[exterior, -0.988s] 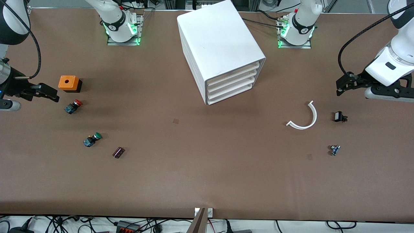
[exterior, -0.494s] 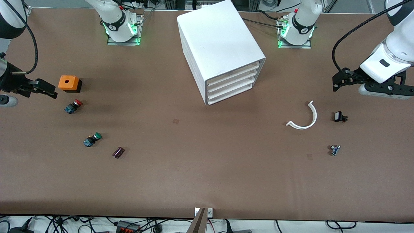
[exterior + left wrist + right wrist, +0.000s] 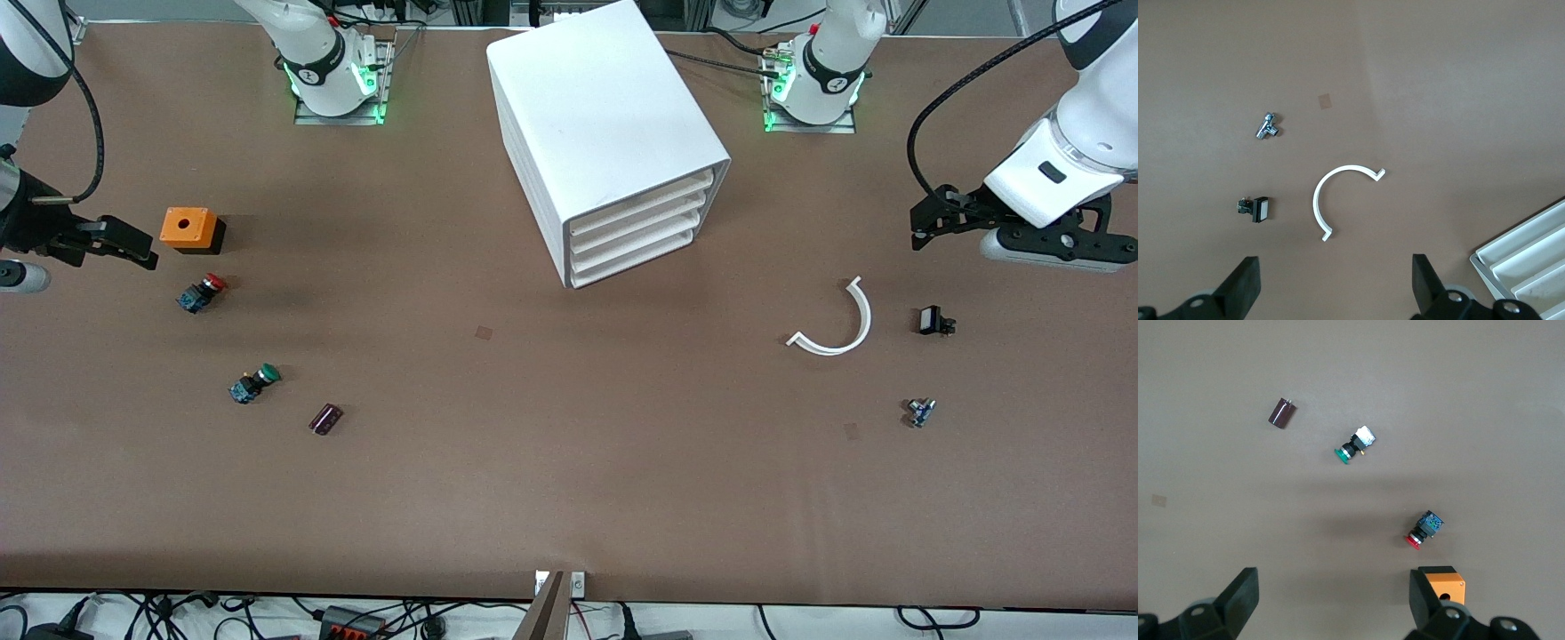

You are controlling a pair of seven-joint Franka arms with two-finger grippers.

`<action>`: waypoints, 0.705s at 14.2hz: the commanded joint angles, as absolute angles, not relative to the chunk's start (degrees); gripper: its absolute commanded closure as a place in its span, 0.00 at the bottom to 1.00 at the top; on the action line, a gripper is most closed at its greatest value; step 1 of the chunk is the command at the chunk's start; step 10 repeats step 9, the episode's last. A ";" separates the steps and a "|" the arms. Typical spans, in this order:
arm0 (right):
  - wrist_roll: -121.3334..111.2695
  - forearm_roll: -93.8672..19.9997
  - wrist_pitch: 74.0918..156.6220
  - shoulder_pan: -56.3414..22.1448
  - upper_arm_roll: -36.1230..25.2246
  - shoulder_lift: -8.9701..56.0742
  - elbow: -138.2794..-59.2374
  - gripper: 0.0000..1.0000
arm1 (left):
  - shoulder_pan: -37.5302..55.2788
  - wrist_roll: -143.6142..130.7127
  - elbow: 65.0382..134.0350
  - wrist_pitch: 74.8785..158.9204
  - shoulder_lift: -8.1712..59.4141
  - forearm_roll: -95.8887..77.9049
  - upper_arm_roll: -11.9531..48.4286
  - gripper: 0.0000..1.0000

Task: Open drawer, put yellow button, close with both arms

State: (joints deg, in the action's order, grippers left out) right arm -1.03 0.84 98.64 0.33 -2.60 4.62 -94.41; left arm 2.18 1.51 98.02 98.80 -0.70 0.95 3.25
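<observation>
Since a second ago both arms have barely moved, now nearly settled. Left gripper (image 3: pixel 925 233), fingers spread, empty, over bare table near the white arc (image 3: pixel 836 324). Right gripper (image 3: pixel 133 253), spread, empty, beside the orange box (image 3: pixel 188 228). Drawer (image 3: pixel 645 206) shut. No yellow button visible anywhere.

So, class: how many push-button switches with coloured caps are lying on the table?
2. The red-capped switch lies beside the orange box, nearer the front camera. The green-capped switch lies nearer still, beside the dark cylinder. No yellow-capped one shows; it may be hidden.
</observation>
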 commanded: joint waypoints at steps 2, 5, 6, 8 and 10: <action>-1.41 1.32 98.96 0.44 -2.72 3.43 -95.54 0.00 | 2.20 2.02 97.47 96.33 -1.32 0.53 3.25 0.00; -1.49 1.32 98.88 0.53 -2.72 3.43 -95.54 0.00 | 2.20 1.93 97.12 96.24 -1.23 0.53 3.34 0.00; -1.49 1.32 98.88 0.53 -2.72 3.43 -95.54 0.00 | 2.20 1.93 96.86 96.15 -1.23 0.53 3.34 0.00; -1.49 1.32 98.88 0.53 -2.81 3.43 -95.54 0.00 | 2.20 2.19 96.77 96.07 -1.23 0.53 3.34 0.00; -1.49 1.32 98.88 0.53 -2.73 3.43 -95.54 0.00 | 2.20 2.28 96.77 95.46 -1.23 0.53 3.25 0.00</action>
